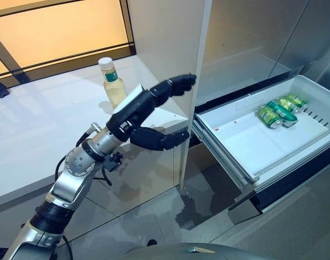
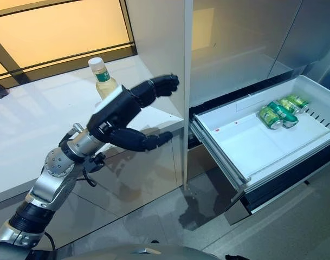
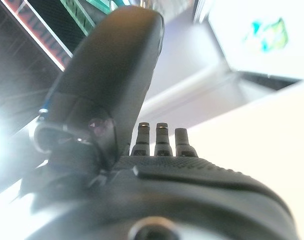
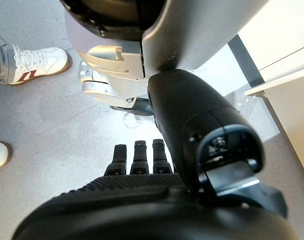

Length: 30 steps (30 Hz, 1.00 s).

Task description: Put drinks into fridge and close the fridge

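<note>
- Clear plastic bottle (image 1: 113,81) with a white cap and a green label band, standing on the white table (image 1: 34,135): the band is too small for any print on it to be read.
- Four green drink cans (image 1: 281,111) lying in the open white fridge drawer (image 1: 251,146): light patches show on their sides, but no word or number is legible.
- White sneaker (image 4: 34,62) with a red stripe on the grey floor, in the right wrist view: no lettering can be made out.
</note>
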Motion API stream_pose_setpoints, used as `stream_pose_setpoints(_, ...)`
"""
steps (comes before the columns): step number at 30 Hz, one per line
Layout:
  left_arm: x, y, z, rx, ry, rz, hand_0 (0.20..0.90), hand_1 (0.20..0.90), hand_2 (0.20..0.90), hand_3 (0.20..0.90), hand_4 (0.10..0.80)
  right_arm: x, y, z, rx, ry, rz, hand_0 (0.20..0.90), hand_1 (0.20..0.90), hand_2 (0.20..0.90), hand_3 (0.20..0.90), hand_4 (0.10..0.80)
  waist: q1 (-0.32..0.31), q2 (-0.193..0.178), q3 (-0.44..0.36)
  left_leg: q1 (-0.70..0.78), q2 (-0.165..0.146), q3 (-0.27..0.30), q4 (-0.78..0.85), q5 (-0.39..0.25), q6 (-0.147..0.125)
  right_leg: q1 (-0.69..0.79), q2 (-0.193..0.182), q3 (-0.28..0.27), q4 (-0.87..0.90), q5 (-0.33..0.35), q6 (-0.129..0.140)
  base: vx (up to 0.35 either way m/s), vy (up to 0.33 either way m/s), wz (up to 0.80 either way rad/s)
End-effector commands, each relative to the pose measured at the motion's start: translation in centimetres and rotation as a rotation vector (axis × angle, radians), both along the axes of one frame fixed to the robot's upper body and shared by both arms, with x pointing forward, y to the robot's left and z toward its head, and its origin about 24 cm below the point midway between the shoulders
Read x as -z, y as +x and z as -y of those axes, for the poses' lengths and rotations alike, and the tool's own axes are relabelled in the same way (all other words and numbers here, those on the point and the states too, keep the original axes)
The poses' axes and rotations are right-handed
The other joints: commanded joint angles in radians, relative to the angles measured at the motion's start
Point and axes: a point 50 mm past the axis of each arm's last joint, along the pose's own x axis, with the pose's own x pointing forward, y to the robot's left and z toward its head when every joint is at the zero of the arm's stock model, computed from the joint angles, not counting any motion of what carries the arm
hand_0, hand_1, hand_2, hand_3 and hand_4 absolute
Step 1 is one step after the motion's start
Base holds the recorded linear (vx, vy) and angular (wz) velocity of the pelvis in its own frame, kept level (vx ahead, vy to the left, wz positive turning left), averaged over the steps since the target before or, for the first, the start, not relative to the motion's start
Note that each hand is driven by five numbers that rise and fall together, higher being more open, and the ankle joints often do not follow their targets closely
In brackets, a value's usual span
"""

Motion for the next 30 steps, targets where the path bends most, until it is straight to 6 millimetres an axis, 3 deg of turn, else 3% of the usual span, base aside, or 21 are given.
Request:
stream_pose_setpoints(1, -6.5, -1.5, -1.2, -0.094, -0.190, 0.393, 0.900, 0.900, 0.900, 0.900, 0.800, 0.5, 0.0, -2.2, 0.042, 0.086, 0.020, 0.900, 0.900, 0.900, 0.900, 0.800, 0.006, -0.019, -0.026, -0.007, -0.044, -0.075, 0.002, -0.097, 0.036, -0.070, -0.021, 0.040, 0.016, 0.046, 0.075, 0.000, 0.000, 0.00)
stream_pose_setpoints(7, -7.0, -2.0, -4.3, -0.349, -0.332, 0.499, 0.900, 0.900, 0.900, 0.900, 0.800, 0.6, -0.4, -2.4, 0.050, 0.091, 0.015, 0.900, 0.900, 0.900, 0.900, 0.800, 0.008, -0.024, -0.033, -0.010, -0.045, -0.080, 0.002, -0.089, 0.032, -0.072, -0.020, 0.041, 0.017, 0.047, 0.070, 0.000, 0.000, 0.00)
stream_pose_setpoints(17, -4.8, -1.8, -8.3, -0.815, -0.445, 0.502, 0.900, 0.900, 0.900, 0.900, 0.800, 0.6, -0.3, -2.5, 0.061, 0.094, 0.004, 0.900, 0.900, 0.900, 0.900, 0.800, 0.020, -0.030, -0.038, -0.007, -0.044, -0.092, 0.002, -0.088, 0.029, -0.065, -0.018, 0.038, 0.018, 0.039, 0.063, 0.000, 0.000, 0.00)
stream_pose_setpoints(22, -3.1, -1.0, -9.7, -0.947, -0.413, 0.375, 0.900, 0.900, 0.900, 0.900, 0.800, 0.5, 0.0, -2.5, 0.066, 0.094, 0.002, 0.900, 0.900, 0.900, 0.900, 0.800, 0.024, -0.030, -0.038, -0.005, -0.044, -0.097, 0.002, -0.087, 0.028, -0.064, -0.018, 0.035, 0.020, 0.038, 0.061, 0.000, 0.000, 0.00)
stream_pose_setpoints(30, 0.3, 1.3, -10.7, -0.985, -0.302, 0.039, 0.900, 0.900, 0.900, 0.900, 0.800, 0.4, 0.5, -2.2, 0.062, 0.087, 0.000, 0.900, 0.900, 0.900, 0.900, 0.800, 0.021, -0.021, -0.035, -0.002, -0.044, -0.095, 0.003, -0.085, 0.028, -0.060, -0.019, 0.033, 0.022, 0.037, 0.064, 0.002, 0.000, 0.00)
